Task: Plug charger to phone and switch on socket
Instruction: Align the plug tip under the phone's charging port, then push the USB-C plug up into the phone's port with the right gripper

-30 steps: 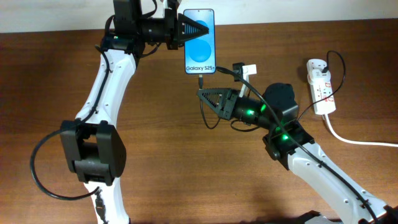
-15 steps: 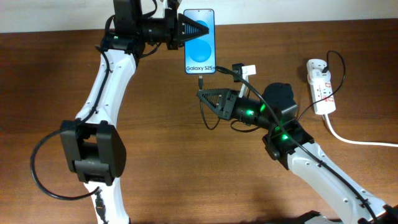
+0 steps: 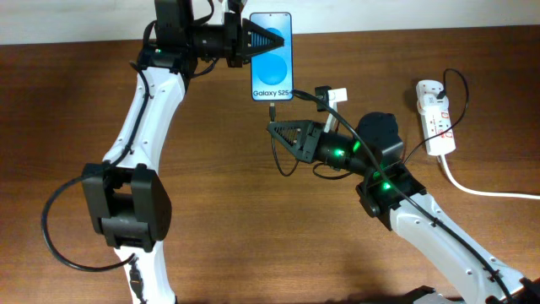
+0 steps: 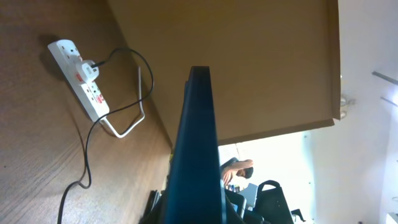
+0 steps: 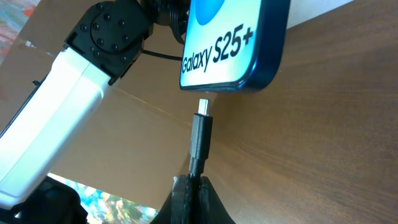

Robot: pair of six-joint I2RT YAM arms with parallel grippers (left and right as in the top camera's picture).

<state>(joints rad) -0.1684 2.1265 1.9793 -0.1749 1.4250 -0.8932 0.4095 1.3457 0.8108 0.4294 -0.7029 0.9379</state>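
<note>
The phone (image 3: pixel 271 55), blue screen up and marked "Galaxy S25+", is at the table's far edge, and my left gripper (image 3: pixel 256 40) is shut on its left side. The left wrist view shows the phone (image 4: pixel 196 143) edge-on between the jaws. My right gripper (image 3: pixel 274 127) is shut on the charger (image 3: pixel 272 110) just below the phone. In the right wrist view the charger's plug (image 5: pixel 201 134) points up at the phone's (image 5: pixel 233 43) bottom edge, with a small gap between tip and port. The right gripper (image 5: pixel 191 183) pinches the cable behind the plug. The white socket (image 3: pixel 434 118) lies at the right.
A white adapter sits in the socket's (image 4: pixel 84 84) far end, and a thin black cable (image 4: pixel 87 155) loops from it across the wood. The socket's thick white cord (image 3: pixel 481 190) runs off to the right. The table's back edge meets a pale wall right behind the phone.
</note>
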